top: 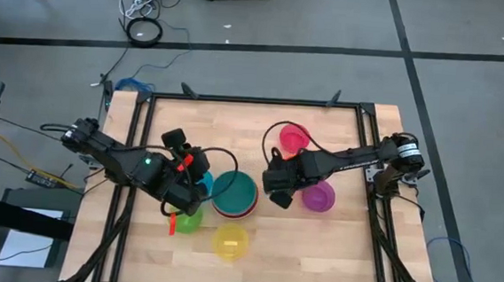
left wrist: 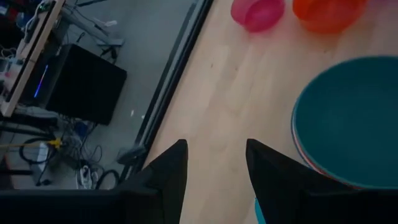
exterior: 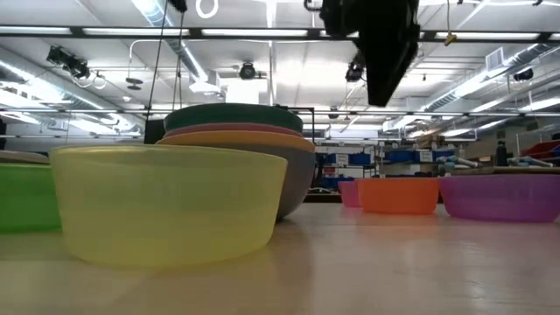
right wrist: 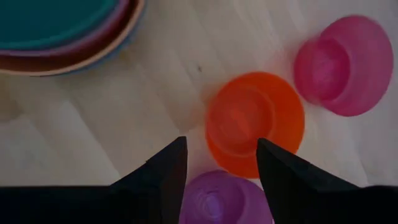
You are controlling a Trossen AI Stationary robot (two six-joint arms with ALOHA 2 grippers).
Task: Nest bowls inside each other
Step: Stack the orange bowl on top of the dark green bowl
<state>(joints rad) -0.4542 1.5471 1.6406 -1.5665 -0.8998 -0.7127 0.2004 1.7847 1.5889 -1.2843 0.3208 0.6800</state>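
Observation:
A stack of nested bowls (top: 235,194) with a teal bowl on top stands mid-table, also in the low view (exterior: 236,131). Around it, each resting on its base, are a yellow bowl (top: 231,242), a green bowl (top: 189,219), a pink bowl (top: 294,137), a purple bowl (top: 320,196) and an orange bowl (right wrist: 255,121). My right gripper (right wrist: 221,142) hangs open, pointing down, above the orange and purple bowls (right wrist: 217,199), touching neither. My left gripper (left wrist: 214,158) is open just left of the stack (left wrist: 348,118), holding nothing.
A black frame (top: 255,99) runs along the table's far and side edges. A light blue bowl (top: 203,185) sits between the left gripper and the stack. Bare wood lies at the near right (top: 315,252). Cables lie on the floor beyond the far edge.

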